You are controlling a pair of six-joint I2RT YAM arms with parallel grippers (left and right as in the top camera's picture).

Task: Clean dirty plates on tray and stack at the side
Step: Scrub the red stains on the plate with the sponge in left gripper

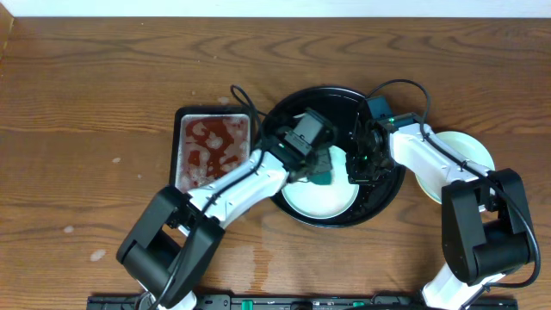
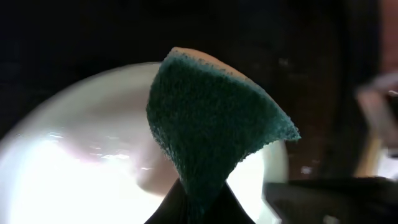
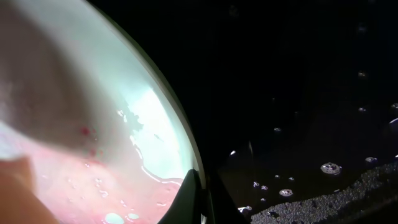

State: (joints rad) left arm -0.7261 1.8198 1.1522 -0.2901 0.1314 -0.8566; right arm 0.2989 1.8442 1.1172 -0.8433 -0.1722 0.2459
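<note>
A robot test bench of the laboratory kind is indicated, not a home kitchen. A left arm (image 1: 232, 185) and a right arm (image 1: 426, 155) are based at the near edge of a wooden table (image 1: 86, 86), where a black rail (image 1: 284, 303) is seen, and a loose black cable (image 1: 398, 82) is looped toward the far edge. Kitchen work is merely staged: a round black tray (image 1: 323, 87), a mint plate (image 1: 318, 200), a green sponge (image 2: 211, 130) and a red-stained rectangular tray (image 1: 213, 151) are set mid-table.
</note>
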